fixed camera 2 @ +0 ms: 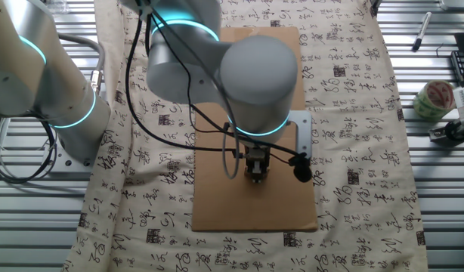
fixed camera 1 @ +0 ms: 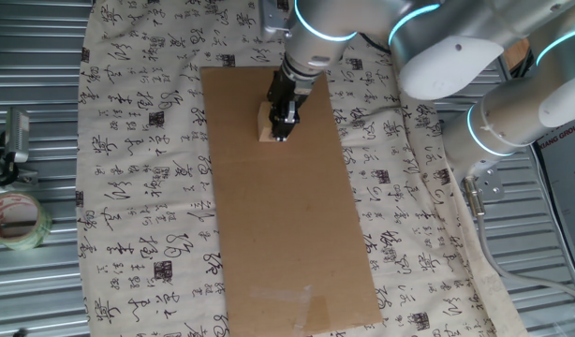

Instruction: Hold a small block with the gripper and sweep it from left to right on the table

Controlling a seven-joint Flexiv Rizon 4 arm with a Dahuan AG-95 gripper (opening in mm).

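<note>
The end effector (fixed camera 1: 283, 131) is down on the brown cardboard sheet (fixed camera 1: 287, 234), near that sheet's far end in one fixed view, and its two black fingers are clamped on the small block (fixed camera 1: 266, 124). The block is a pale tan cube, lighter than the cardboard; it sits on the sheet, and its pale side shows just left of the fingers in that view. In the other fixed view the end effector (fixed camera 2: 256, 175) hangs below the arm's big grey joint (fixed camera 2: 255, 83), and the block is mostly hidden there, so its exact seat between the fingers cannot be judged from that side.

The cardboard sheet lies lengthwise on the cream cloth (fixed camera 1: 142, 187) printed with black calligraphy, which covers the counter (fixed camera 1: 409, 243). The block is well inside the cardboard's edges, closer to the sheet's short end than to its middle. A patch of clear tape (fixed camera 1: 292, 298) shines on the cardboard at the opposite end, well apart from the block.

Beside the cloth, on the corrugated metal surround (fixed camera 1: 35, 112), a roll of tape (fixed camera 1: 16, 220) lies well away from the cardboard; the same roll (fixed camera 2: 434, 98) shows in the other fixed view. A black marker (fixed camera 2: 419, 32) lies on the metal near it
</note>
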